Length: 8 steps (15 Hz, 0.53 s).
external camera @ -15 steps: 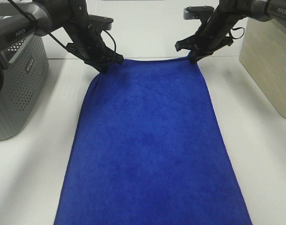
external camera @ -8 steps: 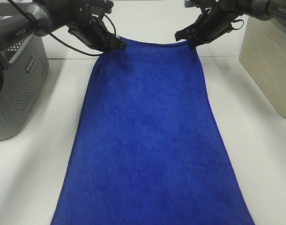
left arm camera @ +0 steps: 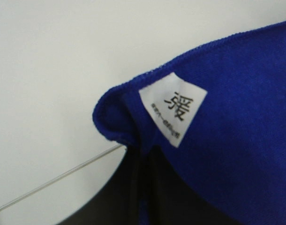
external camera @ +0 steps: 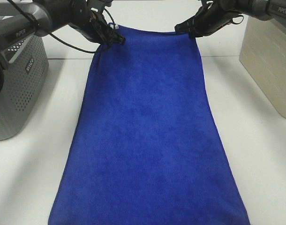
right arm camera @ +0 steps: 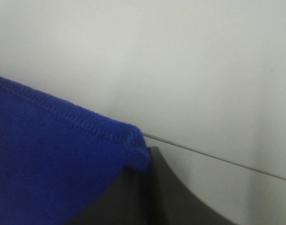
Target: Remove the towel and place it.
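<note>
I see the white worktop (external camera: 35, 178) under everything, and most of it is covered by the towel (external camera: 147, 136) — a long blue cloth running from the near edge of the overhead view up to its far end, which is lifted off the worktop. Left of the towel stands a grey perforated basket (external camera: 14, 89); right of it, a beige box (external camera: 272, 61). The left claw (external camera: 114, 39) is clamped on the towel's far left corner, and the right claw (external camera: 187, 31) is clamped on its far right corner. Smallest of all, a white tag (left arm camera: 173, 109) with dark print sits at the towel corner in the left claw — sharp in the left wrist view.
</note>
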Tool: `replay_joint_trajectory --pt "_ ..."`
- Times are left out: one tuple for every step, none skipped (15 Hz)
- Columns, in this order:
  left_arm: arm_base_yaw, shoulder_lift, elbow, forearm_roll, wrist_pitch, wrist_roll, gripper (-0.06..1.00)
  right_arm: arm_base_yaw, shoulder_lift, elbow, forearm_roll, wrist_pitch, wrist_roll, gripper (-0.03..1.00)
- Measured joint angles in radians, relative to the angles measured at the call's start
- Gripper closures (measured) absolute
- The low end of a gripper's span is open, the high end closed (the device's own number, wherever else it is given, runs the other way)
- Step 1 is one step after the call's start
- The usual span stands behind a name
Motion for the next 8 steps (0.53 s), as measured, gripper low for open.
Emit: replay_joint_trajectory --pt "0.0 0.0 0.0 0.007 -0.008 0.0 0.93 0.0 0.0 0.0 0.0 -0.011 -0.005 0.95" --pt "0.0 0.002 0.0 0.012 -0.018 0.0 0.93 0.0 0.0 0.0 0.0 -0.023 -0.01 0.95" --pt "0.0 0.008 0.0 0.015 -0.031 0.0 0.93 0.0 0.004 0.0 0.002 -0.028 -0.01 0.95" --pt "0.0 0.015 0.0 0.017 -0.037 0.0 0.93 0.0 0.014 -0.004 0.003 -0.035 -0.01 0.95" --pt "0.0 0.028 0.0 0.018 -0.044 0.0 0.93 0.0 0.032 -0.004 0.004 -0.043 -0.01 0.95" --pt "0.0 0.039 0.0 0.018 -0.055 0.0 0.93 0.0 0.052 -0.004 0.004 -0.047 -0.01 0.95" --pt "0.0 0.053 0.0 0.024 -0.064 0.0 0.93 0.0 0.07 -0.004 0.004 -0.057 -0.011 0.95" --pt "0.0 0.066 0.0 0.032 -0.081 0.0 0.93 0.0 0.084 -0.004 0.004 -0.069 -0.011 0.95"
